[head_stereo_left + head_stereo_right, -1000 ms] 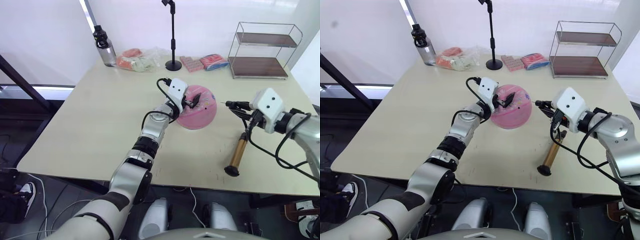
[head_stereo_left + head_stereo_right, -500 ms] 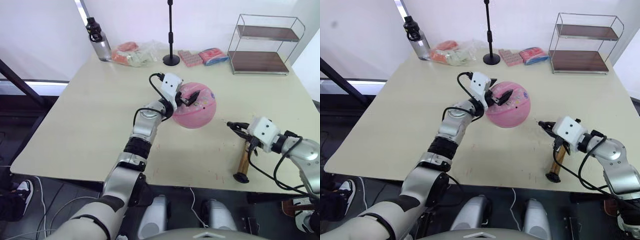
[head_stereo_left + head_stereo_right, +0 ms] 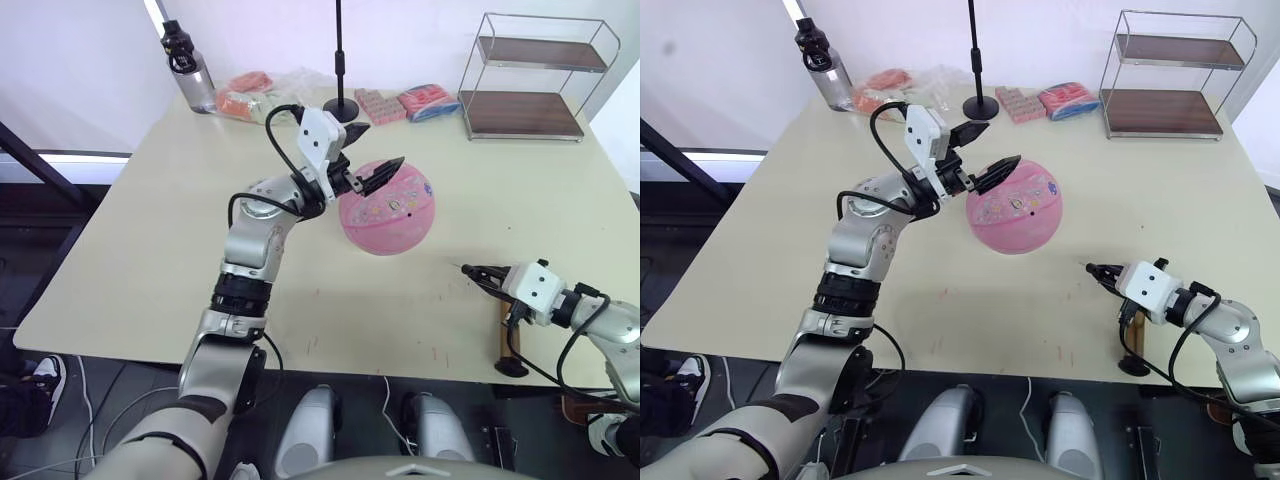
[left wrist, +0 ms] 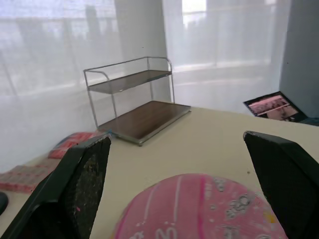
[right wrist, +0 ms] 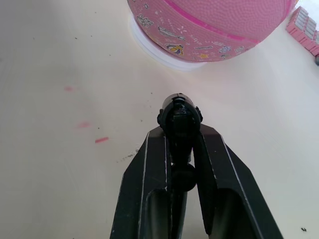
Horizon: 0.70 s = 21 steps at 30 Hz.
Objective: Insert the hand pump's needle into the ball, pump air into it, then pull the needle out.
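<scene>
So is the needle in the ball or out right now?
Out. The right hand holds the needle near the table's front edge, with bare table between it and the ball.

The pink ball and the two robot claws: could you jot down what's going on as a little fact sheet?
ball: pink ball sits on the table, needle not in it
left gripper: left gripper open, raised over the ball's near-left side, holding nothing
right gripper: right gripper shut on the needle's black fitting, apart from the ball
pump: hand pump lies by the table's near right edge
</scene>
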Tool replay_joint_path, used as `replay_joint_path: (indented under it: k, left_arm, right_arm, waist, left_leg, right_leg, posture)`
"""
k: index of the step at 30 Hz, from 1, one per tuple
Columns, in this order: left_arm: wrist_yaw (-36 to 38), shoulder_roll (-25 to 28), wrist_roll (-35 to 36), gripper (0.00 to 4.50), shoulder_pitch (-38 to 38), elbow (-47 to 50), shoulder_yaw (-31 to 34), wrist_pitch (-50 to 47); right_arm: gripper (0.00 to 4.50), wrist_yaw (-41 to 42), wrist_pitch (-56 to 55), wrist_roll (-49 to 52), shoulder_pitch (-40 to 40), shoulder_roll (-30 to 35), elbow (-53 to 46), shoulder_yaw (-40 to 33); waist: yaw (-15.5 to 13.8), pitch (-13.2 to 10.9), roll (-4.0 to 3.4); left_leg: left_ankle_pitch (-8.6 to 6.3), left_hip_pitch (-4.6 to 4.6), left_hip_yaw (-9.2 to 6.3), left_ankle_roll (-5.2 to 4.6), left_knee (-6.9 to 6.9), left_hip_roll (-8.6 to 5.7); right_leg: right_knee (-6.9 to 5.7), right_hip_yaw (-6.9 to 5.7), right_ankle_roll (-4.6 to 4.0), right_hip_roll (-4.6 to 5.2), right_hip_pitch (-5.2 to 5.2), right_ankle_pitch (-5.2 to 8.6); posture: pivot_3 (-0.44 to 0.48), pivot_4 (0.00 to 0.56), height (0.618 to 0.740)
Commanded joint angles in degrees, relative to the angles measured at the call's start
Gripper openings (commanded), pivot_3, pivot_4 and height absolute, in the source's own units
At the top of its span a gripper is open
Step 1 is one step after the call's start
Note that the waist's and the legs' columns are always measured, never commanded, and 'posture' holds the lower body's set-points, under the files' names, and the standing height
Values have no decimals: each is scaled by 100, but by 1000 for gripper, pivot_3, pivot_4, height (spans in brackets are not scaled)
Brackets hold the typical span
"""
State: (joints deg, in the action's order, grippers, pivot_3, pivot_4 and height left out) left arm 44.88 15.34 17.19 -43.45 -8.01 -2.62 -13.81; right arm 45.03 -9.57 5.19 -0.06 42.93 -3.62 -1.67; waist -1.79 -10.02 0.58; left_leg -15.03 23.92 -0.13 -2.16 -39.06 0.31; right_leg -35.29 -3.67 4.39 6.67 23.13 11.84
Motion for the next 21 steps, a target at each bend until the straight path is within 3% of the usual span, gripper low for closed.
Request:
replay_joint_path:
  k: [1, 7, 12, 21]
  left_arm:
    - [702, 563, 501, 4500, 315, 835, 147, -344]
    - [2046, 1794, 1062, 4500, 1276, 1661, 192, -559]
    - [2659, 2404, 1532, 4500, 2004, 2114, 343, -774]
    - [2854, 2617, 1791, 4500, 2800, 2383, 638, -612]
  right_arm:
    - [132, -67, -278, 66, 152, 14, 134, -319]
    - [132, -82, -771, 19, 336, 44, 528, -452]
    - [132, -63, -1335, -162, 349, 196, 999, -463]
    - [132, -292, -1878, -277, 170, 250, 1641, -625]
  waist:
    - [25, -3, -1]
    - [105, -15, -1]
    - [96, -23, -3]
    - [106, -24, -3]
  left_leg:
    - [0, -2, -1, 0, 0, 1]
    - [-6, -10, 0, -10, 0, 3]
    - [-13, -14, 7, -23, -2, 4]
    - [-13, -22, 16, -23, -8, 9]
  right_leg:
    - [-4, 0, -1, 0, 0, 0]
    - [-11, 13, -2, -1, 1, 0]
    - [-24, 29, -2, -2, 8, 1]
    - [-39, 43, -24, -9, 12, 12]
  posture:
    - [0, 150, 740]
    - [0, 150, 740]
    - [0, 150, 740]
    - [0, 150, 740]
